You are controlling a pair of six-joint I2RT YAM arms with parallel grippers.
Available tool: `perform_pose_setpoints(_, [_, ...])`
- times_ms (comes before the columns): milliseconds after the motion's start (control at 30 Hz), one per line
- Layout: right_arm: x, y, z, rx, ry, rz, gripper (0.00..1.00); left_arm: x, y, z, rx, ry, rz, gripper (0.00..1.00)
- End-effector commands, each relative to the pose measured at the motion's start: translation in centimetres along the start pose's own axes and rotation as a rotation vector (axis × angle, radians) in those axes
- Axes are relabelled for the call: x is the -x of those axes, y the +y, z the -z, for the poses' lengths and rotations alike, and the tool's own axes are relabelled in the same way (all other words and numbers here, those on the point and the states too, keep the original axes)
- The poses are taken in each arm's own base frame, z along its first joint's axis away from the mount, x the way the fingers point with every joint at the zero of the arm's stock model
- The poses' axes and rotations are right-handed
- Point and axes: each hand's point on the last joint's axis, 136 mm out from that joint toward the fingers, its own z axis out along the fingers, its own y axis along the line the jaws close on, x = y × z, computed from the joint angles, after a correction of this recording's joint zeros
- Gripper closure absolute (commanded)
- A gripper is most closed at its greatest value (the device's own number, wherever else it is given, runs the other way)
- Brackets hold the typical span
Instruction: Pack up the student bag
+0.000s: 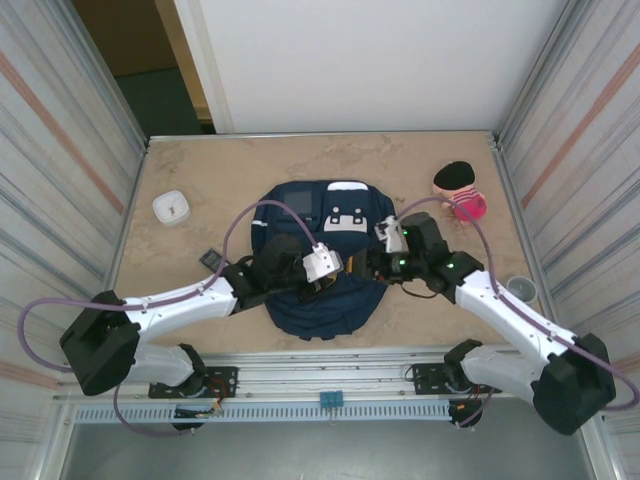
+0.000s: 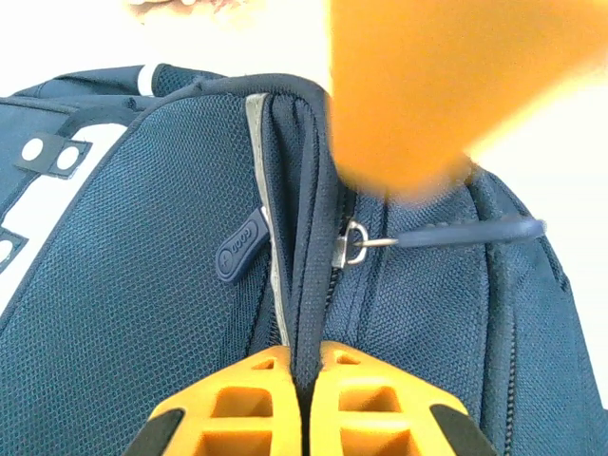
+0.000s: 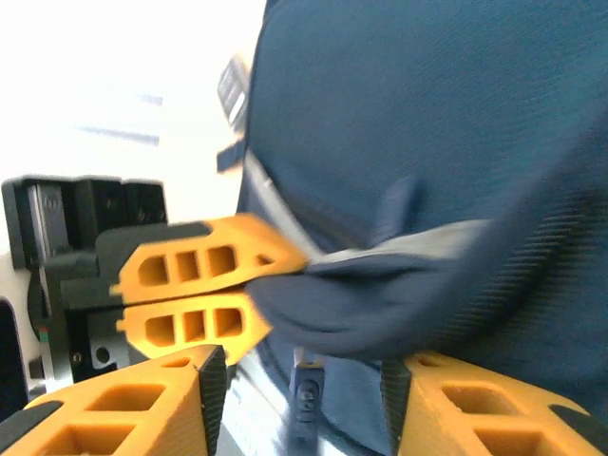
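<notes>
student bag (image 1: 325, 300) fold pinched shut in my left fingers (image 2: 237, 408); right fingers (image 3: 123, 418) spread open, holding nothing. risk: fabric slips free if right yanks zipper pull (image 3: 306, 397).

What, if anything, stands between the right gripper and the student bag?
Nothing visible does. The right gripper, jaws apart, sits close up to the student bag, with only open space between them. The left gripper beside it is shut on a fold of the same bag and does not block the way.
</notes>
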Motion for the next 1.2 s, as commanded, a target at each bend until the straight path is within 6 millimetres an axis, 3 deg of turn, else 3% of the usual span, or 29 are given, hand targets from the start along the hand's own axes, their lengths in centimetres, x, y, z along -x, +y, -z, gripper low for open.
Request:
perform_pose_setpoints(0, [0.9, -0.4, 0.8, 0.033, -0.036, -0.112, 0.50, 3.0, -0.3, 1.1, -0.018, -0.131, -0.106, 1.00])
perform_pose_setpoints(300, [2.4, -0.4, -0.6, 0.053, -0.031, -0.163, 0.52, 3.4, -1.4, 1.5, -0.085, -0.179, -0.155, 1.00])
perform_pose_setpoints(400, [3.0, -0.3, -1.1, 0.056, -0.027, -0.177, 0.63, 3.2, -1.5, 1.6, -0.087, -0.169, -0.161, 1.00])
perform_pose_setpoints(533, [3.4, -0.7, -1.3, 0.047, -0.056, -0.190, 0.86, 2.9, -1.2, 1.8, -0.075, -0.135, -0.107, 0.94])
perform_pose_setpoints(667, [3.5, -0.6, -1.3, 0.050, -0.079, -0.183, 0.98, 3.7, -1.1, 2.9, -0.062, -0.110, 0.100, 0.59])
perform_pose_setpoints(767, [3.6, -0.7, -1.3, 0.041, -0.089, -0.181, 1.00, 4.4, -1.6, 3.9, -0.020, -0.100, 0.282, 0.45])
perform_pose_setpoints(900, [3.3, -0.8, -1.0, 0.022, -0.104, -0.171, 1.00, 4.4, -1.8, 4.6, 0.054, -0.086, 0.557, 0.40])
perform_pose_setpoints(1033, [3.1, -0.8, -0.8, 0.010, -0.122, -0.160, 1.00, 3.1, -2.1, 4.2, 0.125, -0.025, 0.867, 0.39])
perform_pose_setpoints(1167, [2.8, -0.7, -1.1, 0.009, -0.116, -0.156, 1.00, 2.7, -3.3, 3.5, 0.150, 0.052, 0.974, 0.40])
